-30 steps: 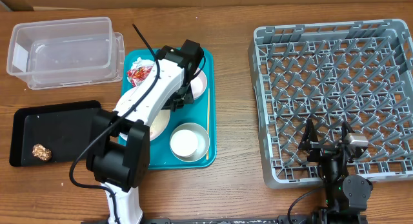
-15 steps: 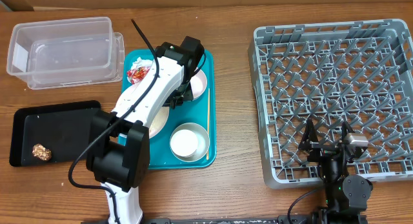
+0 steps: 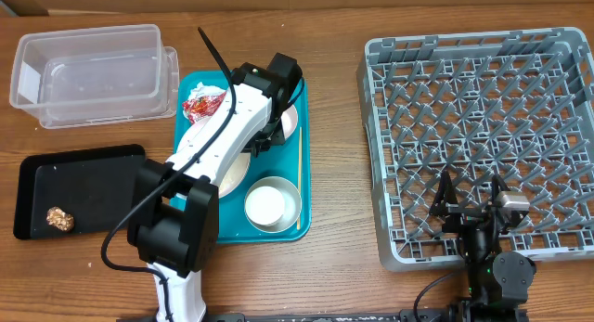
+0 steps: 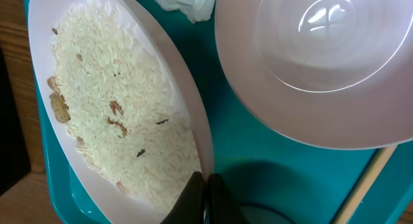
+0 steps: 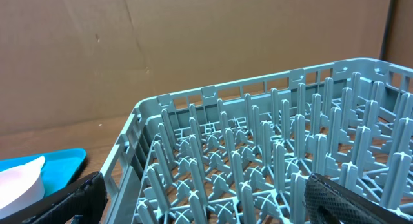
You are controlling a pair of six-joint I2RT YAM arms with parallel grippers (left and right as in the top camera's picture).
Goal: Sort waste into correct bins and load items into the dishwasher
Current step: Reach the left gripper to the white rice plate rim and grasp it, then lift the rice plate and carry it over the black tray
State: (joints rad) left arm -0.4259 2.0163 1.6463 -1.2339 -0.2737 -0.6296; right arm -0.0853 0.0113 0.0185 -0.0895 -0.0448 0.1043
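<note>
My left gripper [image 4: 205, 193] is shut on the rim of the white dinner plate [image 4: 116, 108], which holds loose rice with brown bits. In the overhead view the plate [image 3: 228, 176] is held tilted over the teal tray, mostly under my left arm, with the left gripper [image 3: 269, 141] above it. A white bowl [image 4: 316, 62] sits next to the plate, and another white bowl [image 3: 269, 202] is at the tray's front. A chopstick [image 3: 299, 173] lies along the tray's right edge. A crumpled napkin [image 4: 184, 1] and the red-and-white wrapper [image 3: 202, 105] lie at the tray's back. My right gripper [image 3: 469, 199] is open and empty over the grey dish rack [image 3: 483, 99].
The clear tub [image 3: 93, 71] stands at the back left. The black tray [image 3: 93, 178] lies in front of it with a brown food bit [image 3: 60, 218] in it. The teal tray [image 3: 302, 99] sits between these bins and the rack. The rack [image 5: 258, 153] fills the right wrist view.
My left arm's wrist has shifted slightly to the right and back over the teal tray. The right arm has not moved.
</note>
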